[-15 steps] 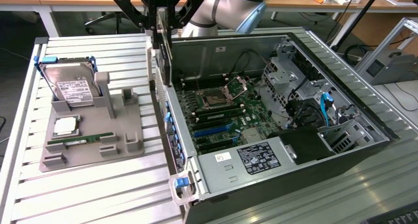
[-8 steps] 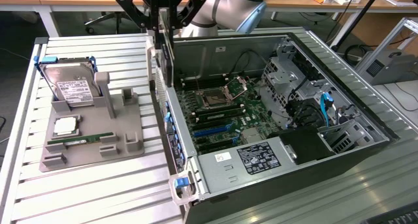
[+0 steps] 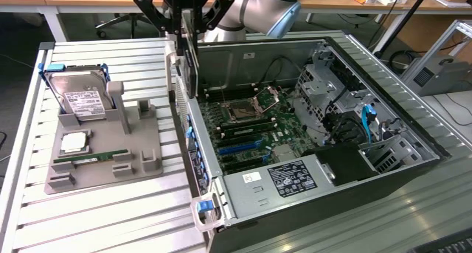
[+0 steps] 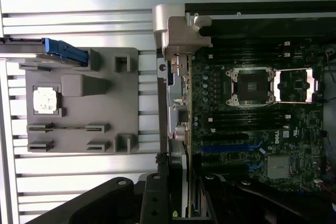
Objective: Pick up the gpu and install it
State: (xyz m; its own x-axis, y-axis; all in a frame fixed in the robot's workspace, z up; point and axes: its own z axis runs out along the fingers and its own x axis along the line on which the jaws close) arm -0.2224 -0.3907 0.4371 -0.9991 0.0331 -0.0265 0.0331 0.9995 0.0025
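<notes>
The gpu (image 3: 190,59) hangs upright and edge-on, a thin dark card with a silver bracket, over the rear wall of the open computer case (image 3: 324,170). My gripper (image 3: 187,26) is shut on its upper part, one black finger on each side. In the wrist view the gpu (image 4: 182,182) shows as a thin edge between the gripper (image 4: 178,208) fingers, just above the case's rear edge and close to the blue expansion slots (image 4: 223,149). The motherboard (image 3: 247,134) lies below and to the exterior view's right of the card.
A grey fixture (image 3: 110,148) at the exterior view's left holds a hard drive (image 3: 83,95), a CPU chip (image 3: 74,143) and a RAM stick (image 3: 92,158). Drive cages and cables (image 3: 346,115) crowd the case's right side in the exterior view. The power supply (image 3: 291,178) sits at the near end.
</notes>
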